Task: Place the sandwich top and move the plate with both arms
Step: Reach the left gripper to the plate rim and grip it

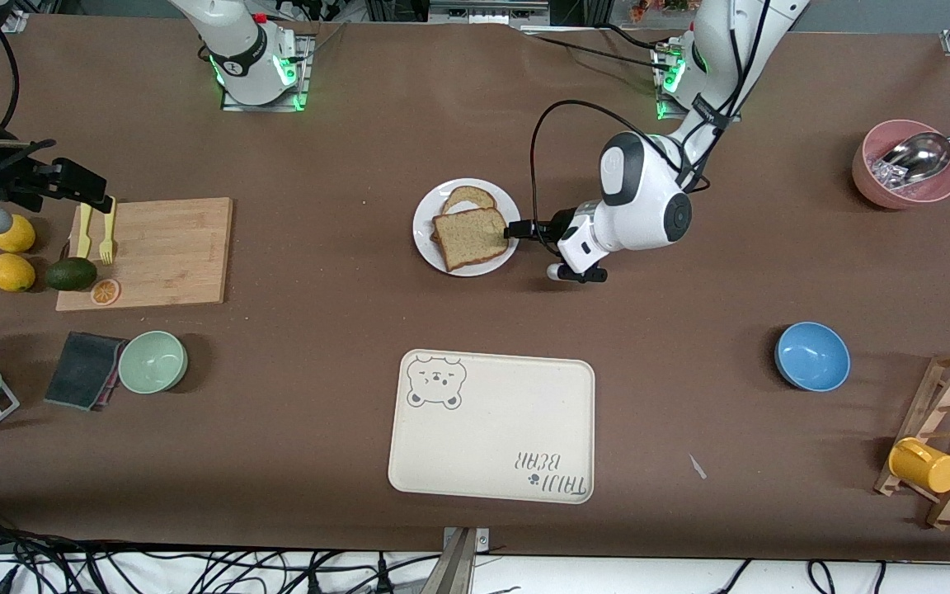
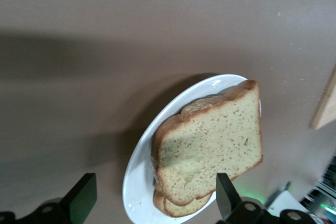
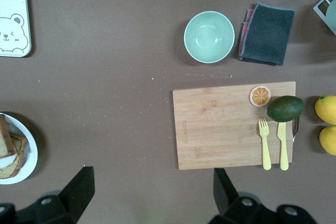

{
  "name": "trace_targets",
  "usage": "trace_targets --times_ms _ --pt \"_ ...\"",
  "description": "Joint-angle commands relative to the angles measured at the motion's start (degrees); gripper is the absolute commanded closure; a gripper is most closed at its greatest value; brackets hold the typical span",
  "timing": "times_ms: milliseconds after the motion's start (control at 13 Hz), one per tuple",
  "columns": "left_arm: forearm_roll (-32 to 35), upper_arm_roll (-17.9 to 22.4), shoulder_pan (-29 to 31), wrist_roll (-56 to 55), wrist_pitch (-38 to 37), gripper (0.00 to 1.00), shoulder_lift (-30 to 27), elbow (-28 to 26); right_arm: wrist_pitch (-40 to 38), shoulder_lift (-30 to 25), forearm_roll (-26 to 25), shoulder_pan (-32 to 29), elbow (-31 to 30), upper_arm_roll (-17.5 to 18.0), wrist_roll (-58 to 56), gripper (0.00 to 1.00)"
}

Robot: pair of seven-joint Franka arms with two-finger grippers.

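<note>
Noted the plate (image 1: 425, 241) just above the middle of the front view, on the brown table (image 1: 343, 330). Found the sandwich top (image 1: 470, 238) lying on it, stacked askew over a second slice (image 1: 467, 198) that peeks out at the upper edge; same stack confirmed in the left wrist view, with the sandwich top (image 2: 210, 145) covering most of the lower piece. Logged the left gripper (image 1: 516, 229) low at the plate's rim on the side toward the left arm's end, fingers (image 2: 81, 199) spread wide, pinching nothing, one finger close by the corner of the top slice. Cannot tell whether that finger touches the bread. Logged the right gripper (image 1: 105, 200) up in the air over the edge of the cutting board (image 1: 170, 247) toward the right arm's end of the table, claw (image 3: 152, 198) likewise spread and empty, waiting. Recorded on the board a yellow fork (image 1: 105, 239) and a yellow knife (image 1: 84, 231) side by side, plus an orange slice (image 1: 105, 290) at its lower corner, with an avocado (image 1: 72, 274) at the board's edge. Spotted two lemons (image 1: 11, 272) just beside the avocado. Marked the bear tray (image 1: 491, 429) in the lower middle of the frame, nearer the camera than the plate and well apart from it. Saw a green bowl (image 1: 152, 361) beside a dark cloth (image 1: 83, 370) below the board, and a blue bowl (image 1: 811, 355) toward the left arm's end.
</note>
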Motion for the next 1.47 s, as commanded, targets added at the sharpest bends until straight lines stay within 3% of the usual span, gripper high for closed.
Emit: trace_targets --times_ms 0,386,772,849,1389 --pt "-12.8 0.3 -0.3 14.2 0.1 0.05 4.3 0.7 -1.2 0.6 -0.9 0.0 1.5 -0.2 0.3 0.0" --pt "-14.8 0.3 0.6 18.3 -0.6 0.09 4.5 -0.8 -1.3 0.6 -0.9 0.0 1.5 -0.2 0.4 0.0" --pt "-14.8 0.3 3.0 22.4 -2.7 0.47 4.0 -3.9 -1.3 0.6 -0.9 0.0 1.5 -0.2 0.3 0.0" --pt "-14.8 0.3 3.0 22.5 -2.7 0.5 3.9 -4.6 -1.3 0.6 -0.9 0.0 1.4 -0.2 0.4 0.0" --pt "-15.2 -0.8 2.4 22.1 -3.2 0.49 3.4 -6.2 -1.3 0.7 -0.9 -0.1 1.4 -0.3 0.4 0.0"
